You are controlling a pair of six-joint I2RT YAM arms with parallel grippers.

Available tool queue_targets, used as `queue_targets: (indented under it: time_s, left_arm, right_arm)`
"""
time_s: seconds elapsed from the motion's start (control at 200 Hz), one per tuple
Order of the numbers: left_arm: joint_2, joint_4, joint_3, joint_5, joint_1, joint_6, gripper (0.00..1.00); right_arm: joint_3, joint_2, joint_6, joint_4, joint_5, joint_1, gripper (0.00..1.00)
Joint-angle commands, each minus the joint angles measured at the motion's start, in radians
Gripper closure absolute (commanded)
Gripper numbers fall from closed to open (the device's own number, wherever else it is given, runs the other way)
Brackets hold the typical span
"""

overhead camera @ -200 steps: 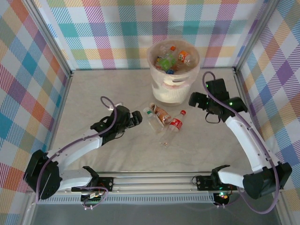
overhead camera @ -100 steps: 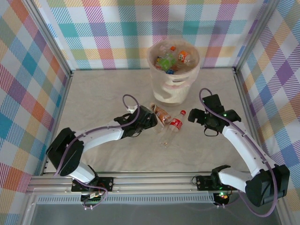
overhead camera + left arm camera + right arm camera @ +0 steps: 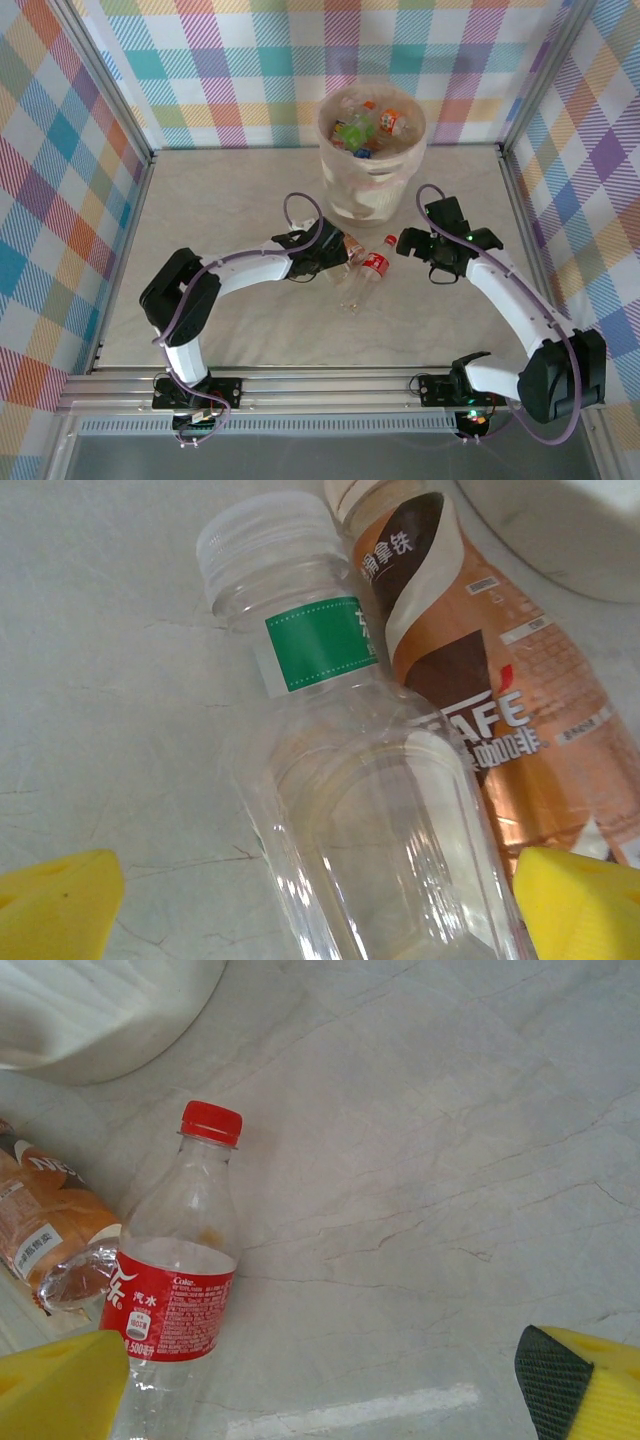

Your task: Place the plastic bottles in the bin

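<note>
At the far edge of the table (image 3: 220, 200), mid-width: the bin (image 3: 348, 197), with several plastic bottles (image 3: 362, 128) already inside. Just in front of it, near the table's centre, three more lying on their sides in a tight bunch: a green-labelled bottle (image 3: 330, 810) with a white cap, a brown-labelled bottle (image 3: 480, 700) pressed against it, and a red-capped bottle (image 3: 175, 1290) just to the right.

Left gripper (image 3: 320, 910) spread wide, with yellow fingers (image 3: 55, 905) on either side of the green-labelled bottle's clear body, not closed on it. Right gripper (image 3: 320, 1400) wide open too, gripping nothing, well above the table beside the red-capped bottle, that bottle's body close by one fingertip.

Bare tabletop to the right of the red cap and out toward the left, right and near edges. Tight only between the bunch and the bin's wall.
</note>
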Motion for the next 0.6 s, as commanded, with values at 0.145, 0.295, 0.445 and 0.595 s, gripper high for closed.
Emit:
queue_targets:
  time_s: [0.145,0.295,0.445,0.595]
  left_arm:
    - [0.070,-0.076,0.048,0.001,-0.002,-0.027,0.00]
    - [0.057,-0.086,0.005,-0.010,0.003,-0.057,0.01]
    - [0.055,-0.079,-0.025,-0.010,0.011,-0.067,0.11]
    - [0.061,-0.080,-0.033,-0.034,0.026,-0.051,0.22]
  right_arm:
    - [0.028,0.052,-0.011,0.019,-0.003,0.003,0.00]
    - [0.043,0.083,0.000,0.014,-0.008,0.003,0.00]
    - [0.057,0.103,0.009,0.013,-0.015,0.003,0.00]
    - [0.061,0.111,0.015,0.014,-0.016,0.002,0.00]
